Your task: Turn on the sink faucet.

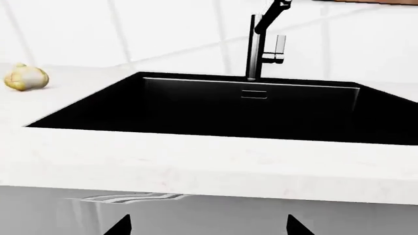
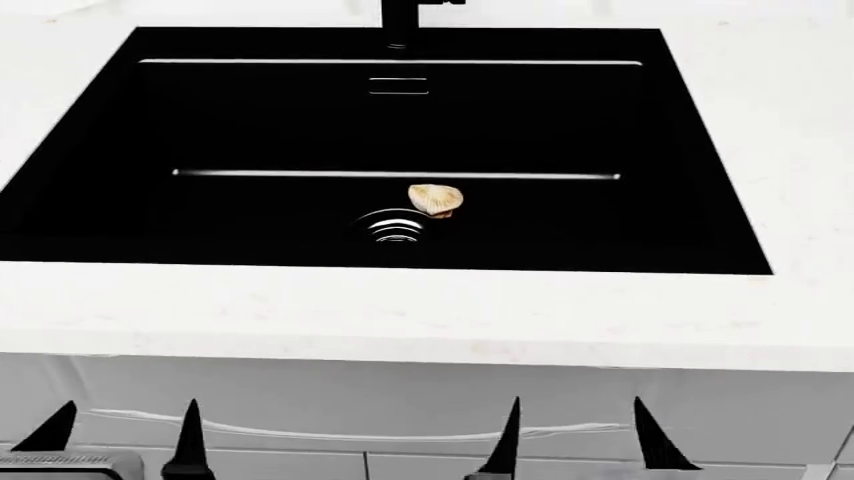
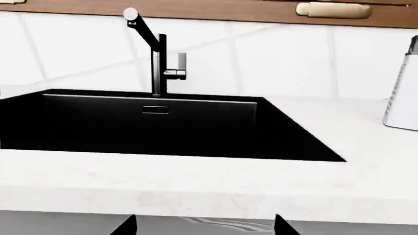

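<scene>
Nearest, head view: four black fingertips poke up along the bottom edge, in front of the white cabinet face. Left tool (image 2: 123,440) has its tips spread apart, nothing between them; right tool (image 2: 577,437) likewise spread and empty. Both sit below the front lip of the white surface (image 2: 400,315), well short of the sink. Each wrist view shows only two dark tips at its lower edge, left tool (image 1: 207,226) and right tool (image 3: 203,225), again parted.

Past the lip: the sink (image 2: 80,150), a glossy black rectangular basin sunk into the surface. Only the head view looks down into it: a stepped ledge, a round ringed drain (image 2: 394,228), and a small tan shell-like piece (image 2: 435,199) lying just beside the drain. The wrist views see the sink (image 1: 196,107) (image 3: 163,127) at a low angle; its floor is hidden.

Far side: the faucet (image 2: 400,15) stands at the middle of the back rim, cut off by the head view's top edge. The wrist views show it whole: faucet (image 1: 256,49) (image 3: 156,58), upright black post, angled spout, small lever (image 3: 177,68) at its side. No water visible.

Left wrist only: a pale garlic-like bulb (image 1: 26,77) on the surface beside the sink. Right wrist only: a white grater-like object (image 3: 402,103) on the surface, and a wooden shelf (image 3: 216,11) above the tiled wall.
</scene>
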Controlling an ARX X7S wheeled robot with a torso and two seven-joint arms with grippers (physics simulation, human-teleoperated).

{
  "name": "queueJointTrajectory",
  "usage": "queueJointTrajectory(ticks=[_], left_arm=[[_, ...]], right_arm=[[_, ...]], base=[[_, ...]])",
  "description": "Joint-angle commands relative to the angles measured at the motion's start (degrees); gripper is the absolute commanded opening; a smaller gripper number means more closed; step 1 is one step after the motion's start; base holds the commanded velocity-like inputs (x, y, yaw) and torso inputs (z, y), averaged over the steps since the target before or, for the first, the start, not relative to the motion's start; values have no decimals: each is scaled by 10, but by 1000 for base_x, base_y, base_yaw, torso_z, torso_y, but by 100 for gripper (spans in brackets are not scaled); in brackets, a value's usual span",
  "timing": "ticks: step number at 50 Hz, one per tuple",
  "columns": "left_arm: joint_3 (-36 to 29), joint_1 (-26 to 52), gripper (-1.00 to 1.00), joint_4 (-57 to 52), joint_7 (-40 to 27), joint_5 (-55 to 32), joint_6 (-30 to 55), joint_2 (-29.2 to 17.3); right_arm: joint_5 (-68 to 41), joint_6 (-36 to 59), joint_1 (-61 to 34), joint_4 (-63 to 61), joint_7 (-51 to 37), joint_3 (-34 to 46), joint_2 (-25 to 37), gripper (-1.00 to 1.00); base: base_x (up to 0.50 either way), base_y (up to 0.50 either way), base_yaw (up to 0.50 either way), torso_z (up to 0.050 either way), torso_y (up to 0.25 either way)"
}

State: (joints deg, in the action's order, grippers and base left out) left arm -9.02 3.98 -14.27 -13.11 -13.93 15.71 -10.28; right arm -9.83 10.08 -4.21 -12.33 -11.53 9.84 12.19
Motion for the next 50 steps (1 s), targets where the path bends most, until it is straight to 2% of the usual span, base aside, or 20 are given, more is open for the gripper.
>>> queueJointTrajectory(ticks=[1,4,5,8,9,10,11,12,13,14,17,18,19,20,25,28,30,34,43,50], left_arm=[[3,95,100,-205,-38,-59,226,-41],[20,148,100,-236,-29,-99,300,-55],[-29,199,100,-241,-27,-55,325,-96],[-13,319,100,-156,11,-93,357,-74],[-14,338,100,-139,17,-92,355,-73],[56,369,100,-101,32,-167,387,-35],[88,400,100,-67,24,-187,400,-14],[29,416,100,-48,44,-141,361,-36],[38,429,100,-6,48,-147,356,-19],[24,436,100,11,54,-135,344,-23],[-40,505,100,138,81,-75,284,-18],[-47,521,100,162,85,-67,274,-15],[-26,549,100,209,87,-81,272,0],[-40,570,100,249,103,-71,256,1],[-83,713,100,560,138,-3,110,38],[-97,783,100,723,157,18,37,56],[-93,802,100,767,161,18,14,55],[-96,830,100,886,166,27,-50,62],[-92,812,100,891,166,43,-64,63],[-96,812,100,890,175,54,-69,61]], right_arm=[[-26,196,-78,-205,-13,-28,62,100],[-66,267,-137,-231,-1,-53,75,100],[-75,290,-170,-214,15,-47,85,100],[-106,348,-275,-147,49,-36,86,100],[-114,355,-296,-132,55,-38,82,100],[-96,359,-335,-102,63,-9,88,100],[-99,365,-369,-64,78,1,81,100],[-121,360,-397,-21,90,-18,62,100],[-103,353,-428,24,99,3,64,100],[-95,347,-444,47,106,16,65,100],[-72,303,-520,161,138,47,52,100],[-70,297,-533,180,143,49,50,100],[-66,289,-557,214,149,52,46,100],[-47,281,-577,245,148,69,46,100],[-29,180,-670,459,199,87,17,100],[6,140,-711,524,217,123,12,100],[-24,153,-725,548,225,93,8,100],[-2,161,-705,514,227,121,22,100],[-23,181,-673,469,234,111,33,100],[-23,161,-676,498,233,110,24,100]], base=[[0,0,0,0,0],[0,0,0,0,0],[0,0,0,0,0],[0,0,0,0,0],[0,0,0,0,0],[0,0,0,0,0],[0,0,0,0,0],[0,0,0,0,0],[0,0,0,0,0],[0,0,0,0,0],[0,0,0,0,0],[0,0,0,0,0],[0,0,0,0,0],[0,0,0,0,0],[0,0,0,0,0],[0,0,0,0,0],[0,0,0,0,0],[0,0,0,0,0],[66,0,0,0,0],[221,0,0,0,0]])
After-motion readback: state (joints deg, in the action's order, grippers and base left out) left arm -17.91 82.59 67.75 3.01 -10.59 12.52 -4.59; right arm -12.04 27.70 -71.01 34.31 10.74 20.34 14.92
